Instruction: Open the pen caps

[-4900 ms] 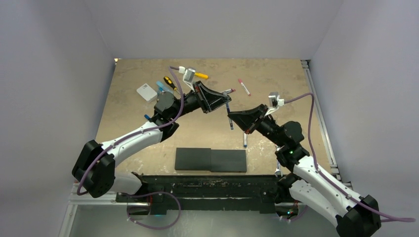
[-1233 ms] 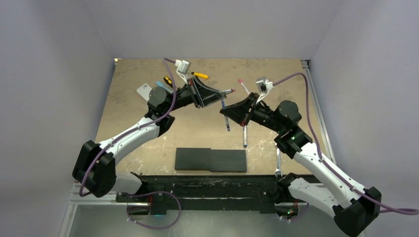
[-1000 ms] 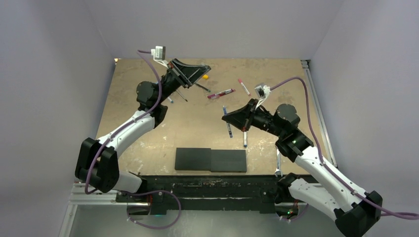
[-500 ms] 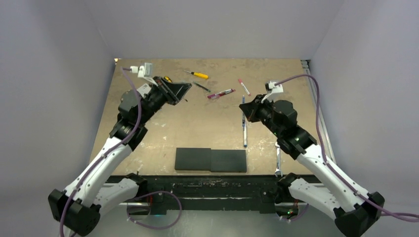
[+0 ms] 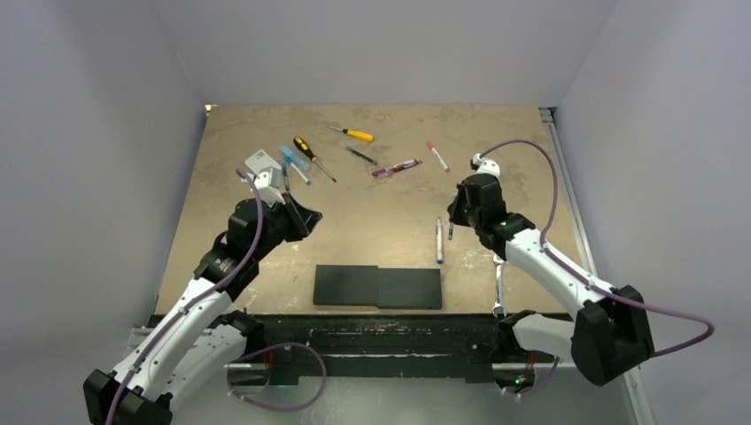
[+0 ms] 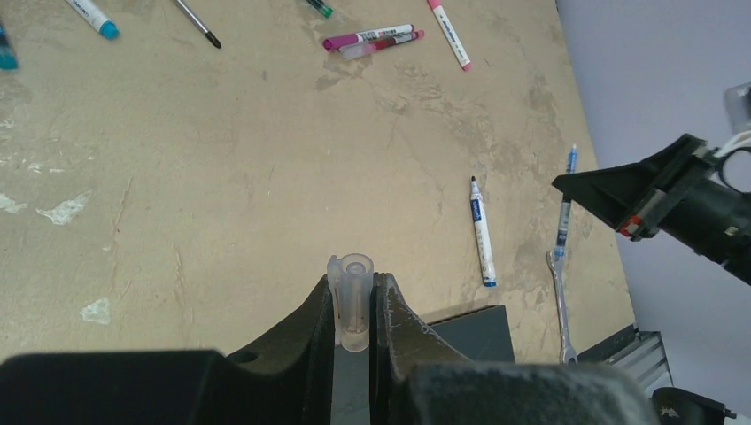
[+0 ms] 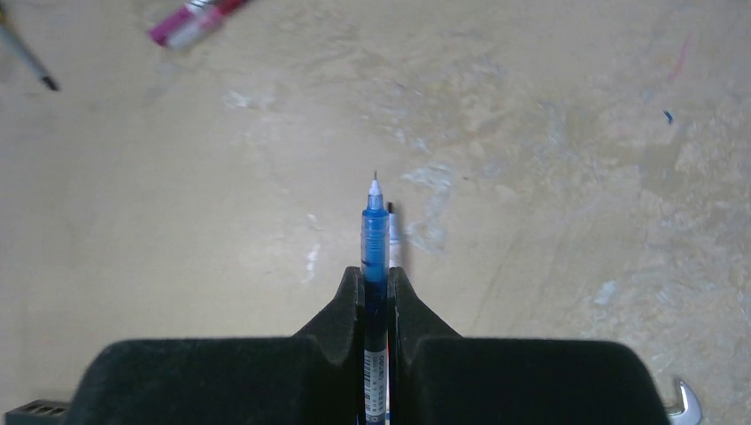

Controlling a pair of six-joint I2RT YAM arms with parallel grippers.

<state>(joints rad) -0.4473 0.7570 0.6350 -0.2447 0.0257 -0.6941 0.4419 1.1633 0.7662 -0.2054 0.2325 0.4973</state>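
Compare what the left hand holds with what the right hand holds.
1. The clear cap in the left hand is see-through and colourless; the pen in the right hand is blue.
2. The clear cap is a short, blunt, hollow stub; the pen is long and slim, ending in a fine bare tip.
Shared: each is clamped in a shut hand and sticks out beyond it.

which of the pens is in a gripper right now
The blue pen clamped in the right gripper, its tip bare. The other pens lie on the table; the left gripper holds only a clear cap.
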